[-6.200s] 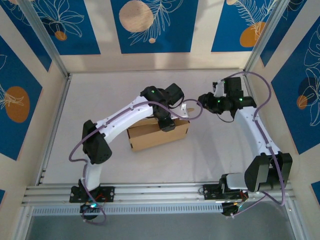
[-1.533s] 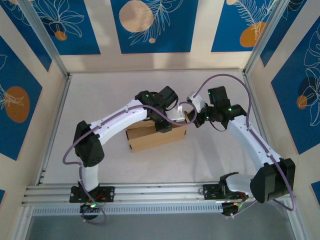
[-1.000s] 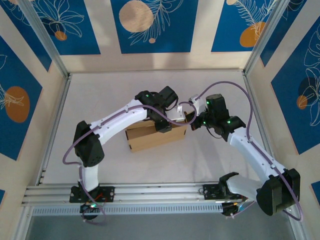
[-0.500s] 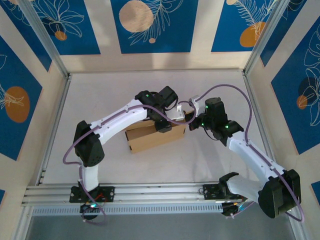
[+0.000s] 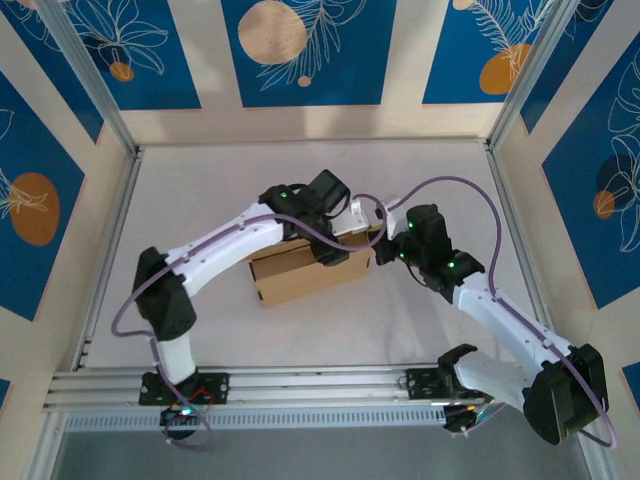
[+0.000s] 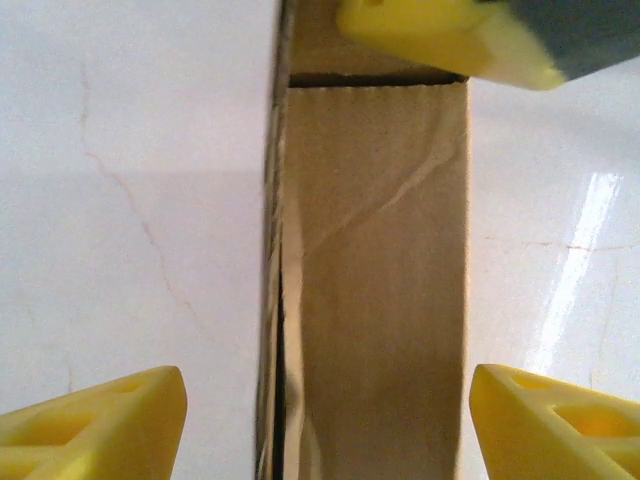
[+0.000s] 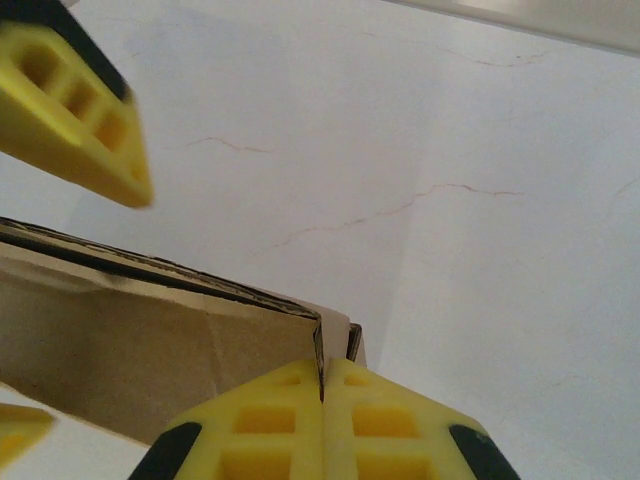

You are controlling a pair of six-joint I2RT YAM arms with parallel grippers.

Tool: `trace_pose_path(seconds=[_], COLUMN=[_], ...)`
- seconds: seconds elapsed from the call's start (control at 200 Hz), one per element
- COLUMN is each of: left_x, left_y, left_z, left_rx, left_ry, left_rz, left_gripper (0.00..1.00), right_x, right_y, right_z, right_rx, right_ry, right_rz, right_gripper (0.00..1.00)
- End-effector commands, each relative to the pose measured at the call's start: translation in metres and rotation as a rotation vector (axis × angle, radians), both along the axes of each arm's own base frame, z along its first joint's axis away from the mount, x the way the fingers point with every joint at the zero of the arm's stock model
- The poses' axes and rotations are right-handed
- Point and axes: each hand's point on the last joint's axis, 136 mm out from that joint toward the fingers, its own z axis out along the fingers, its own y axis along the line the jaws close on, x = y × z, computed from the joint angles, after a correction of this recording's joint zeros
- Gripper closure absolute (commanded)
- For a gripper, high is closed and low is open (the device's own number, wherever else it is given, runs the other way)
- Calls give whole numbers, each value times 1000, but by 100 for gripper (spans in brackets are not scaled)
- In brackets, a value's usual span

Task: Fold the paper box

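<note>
Status: paper box (image 5: 300, 272) is seen lying on the desk (image 5: 200, 190) about mid-surface, long side slanted, mostly assembled into a shallow open-topped shape.

Left pincer (image 6: 330, 380) is held above the box's right end with its jaws spread. One finger sits off either long edge of the box, and no contact is seen.

Right pincer (image 7: 322, 388) is pressed together, tips set against the corner of that same right end. A cardboard edge is nipped between the tips.

Risks, as judged:
- Box is clamped only by the right pincer. If the right end is pushed, the box could be slid or spun across the smooth desk rather than the flap being seated.
- One panel already carries a crease line, as seen from the left wrist. Under more end load the panel could be buckled instead of the tab being tucked.
- With the left jaws off the box, the end flap could spring back out.
- Both pincers are crowded at one end, so a finger clash is likely if either is moved inward.
</note>
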Motion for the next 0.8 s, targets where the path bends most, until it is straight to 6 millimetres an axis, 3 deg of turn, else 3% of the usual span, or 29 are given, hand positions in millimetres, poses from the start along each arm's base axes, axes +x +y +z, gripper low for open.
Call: trace_pose_path(seconds=[0.0,0.095,0.22,0.325,0.41,0.5,0.79], left_x=[4,-5,-15,-40,-66,-78,-74], left_y=[12,40,105,145,163,179,197], left_z=[64,84,83,74,64,51,14], left_rx=[-205,-259,-258,-310,-311,-260,-102], left_ry=[-94,-141,-158,-48,0,15,47], left_rz=[119,210,418,530,532,541,610], left_gripper=[28,28,30,34,34,33,52], right_x=[-21,-20,-21,-21,-23,-23,-23], right_y=[-9,-10,-11,-11,-11,-12,-10], right_z=[-44,-44,-45,-45,-45,-47,-44], right_rx=[-91,-98,-98,-105,-111,-116,-111], right_ry=[138,131,131,130,130,131,126], right_rz=[-8,-15,-24,-32,-31,-32,-27], right_gripper=[100,100,100,100,100,100,100])
